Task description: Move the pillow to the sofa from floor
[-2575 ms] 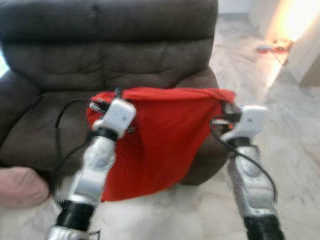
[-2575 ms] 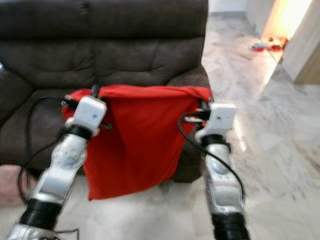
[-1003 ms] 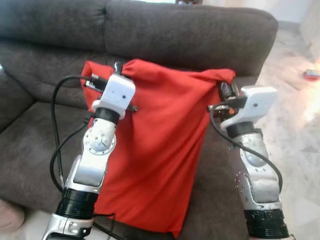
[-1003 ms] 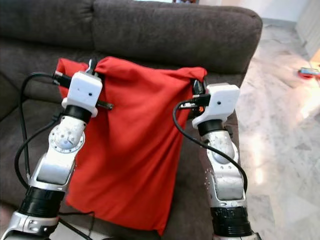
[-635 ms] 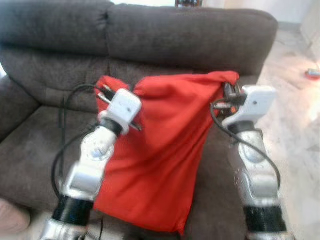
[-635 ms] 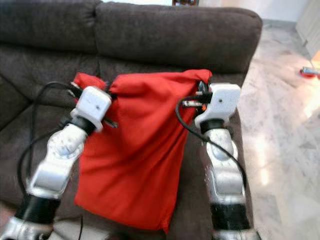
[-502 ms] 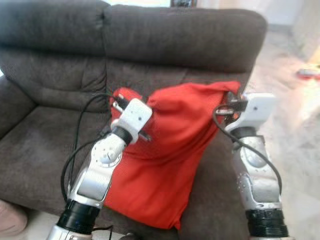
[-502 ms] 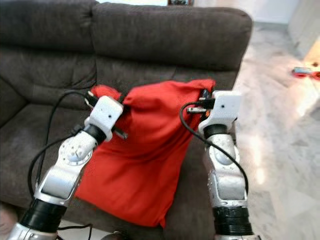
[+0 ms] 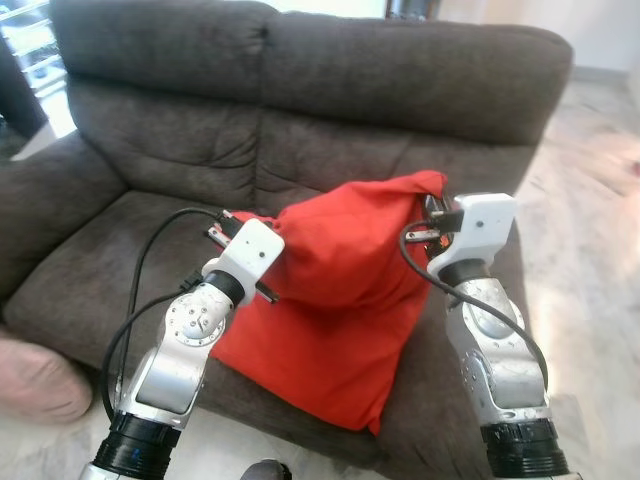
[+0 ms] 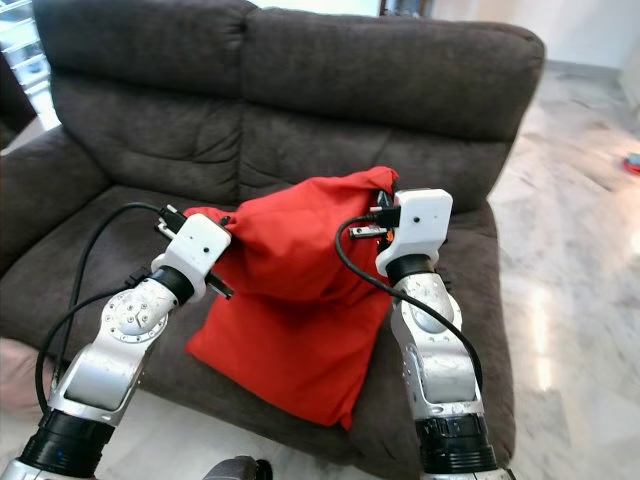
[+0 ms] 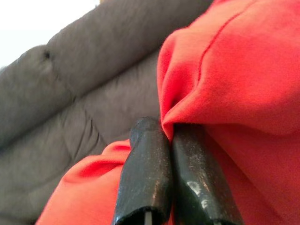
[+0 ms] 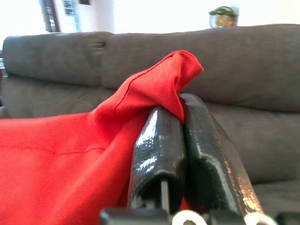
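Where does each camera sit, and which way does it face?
Left and right eye views: on the head, looking down at the sofa, both arms and the red pillow.
Left wrist view: along the left gripper, shut on the pillow.
Right wrist view: along the right gripper, pinching a pillow corner.
Shared: pillow and sofa.

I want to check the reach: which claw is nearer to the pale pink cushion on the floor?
Left. The left claw, shut on the red fabric pillow, is nearer to the pale pink cushion; the right claw is farther away across the pillow.
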You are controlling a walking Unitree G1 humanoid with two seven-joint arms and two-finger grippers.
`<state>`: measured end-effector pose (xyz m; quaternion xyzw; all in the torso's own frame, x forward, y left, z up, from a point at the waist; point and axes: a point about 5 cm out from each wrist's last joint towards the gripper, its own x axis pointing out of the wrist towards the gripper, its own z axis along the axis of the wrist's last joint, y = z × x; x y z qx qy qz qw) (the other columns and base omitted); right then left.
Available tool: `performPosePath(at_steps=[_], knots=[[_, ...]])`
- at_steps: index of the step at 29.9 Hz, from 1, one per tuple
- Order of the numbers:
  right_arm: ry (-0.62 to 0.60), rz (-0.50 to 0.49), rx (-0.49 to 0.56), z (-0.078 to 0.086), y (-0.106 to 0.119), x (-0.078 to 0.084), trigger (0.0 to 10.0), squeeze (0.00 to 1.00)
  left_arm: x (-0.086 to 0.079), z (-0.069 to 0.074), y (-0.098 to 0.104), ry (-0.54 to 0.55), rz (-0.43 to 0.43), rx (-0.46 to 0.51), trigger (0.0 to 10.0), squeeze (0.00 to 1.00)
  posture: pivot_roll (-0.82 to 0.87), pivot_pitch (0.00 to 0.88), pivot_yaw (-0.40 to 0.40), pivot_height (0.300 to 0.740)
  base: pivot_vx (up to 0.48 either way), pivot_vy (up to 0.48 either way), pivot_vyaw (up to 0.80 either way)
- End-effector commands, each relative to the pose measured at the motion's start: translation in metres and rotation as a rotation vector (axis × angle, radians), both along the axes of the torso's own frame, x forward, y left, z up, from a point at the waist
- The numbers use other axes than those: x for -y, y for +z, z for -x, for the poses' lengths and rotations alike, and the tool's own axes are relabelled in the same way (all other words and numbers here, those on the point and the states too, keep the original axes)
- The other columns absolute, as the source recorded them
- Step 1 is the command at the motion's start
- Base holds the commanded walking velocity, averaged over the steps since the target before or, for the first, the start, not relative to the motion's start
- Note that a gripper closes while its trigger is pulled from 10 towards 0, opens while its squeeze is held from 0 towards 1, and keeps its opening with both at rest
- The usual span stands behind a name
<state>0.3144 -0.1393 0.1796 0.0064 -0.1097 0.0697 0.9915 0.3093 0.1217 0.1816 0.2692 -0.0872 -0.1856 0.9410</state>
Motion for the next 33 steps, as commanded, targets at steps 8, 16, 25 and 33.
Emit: performPosePath(at_steps=[8, 16, 25, 33], knots=[[0.029, 0.010, 0.011, 0.001, 0.003, -0.003, 10.0, 0.00, -0.004, -0.003, 0.008, 0.038, -0.027, 0.043, 10.0, 0.00, 0.13, 0.060, -0.015, 0.740, 0.000, 0.000, 0.00], [0.061, 0.023, 0.015, 0.002, 0.003, -0.007, 10.0, 1.00, -0.013, -0.007, 0.017, 0.131, -0.033, 0.095, 10.0, 1.00, 0.13, 0.064, -0.016, 0.740, 0.000, 0.000, 0.00], [-0.011, 0.070, 0.037, 0.000, 0.005, -0.001, 10.0, 0.00, -0.010, -0.008, 0.018, 0.134, -0.051, 0.112, 10.0, 1.00, 0.13, 0.068, -0.015, 0.740, 0.000, 0.000, 0.00], [-0.258, 0.051, -0.144, -0.002, -0.039, 0.047, 10.0, 0.00, -0.024, -0.006, -0.026, 0.198, 0.016, -0.045, 10.0, 0.00, 0.13, 0.068, -0.013, 0.740, 0.000, 0.000, 0.00]])
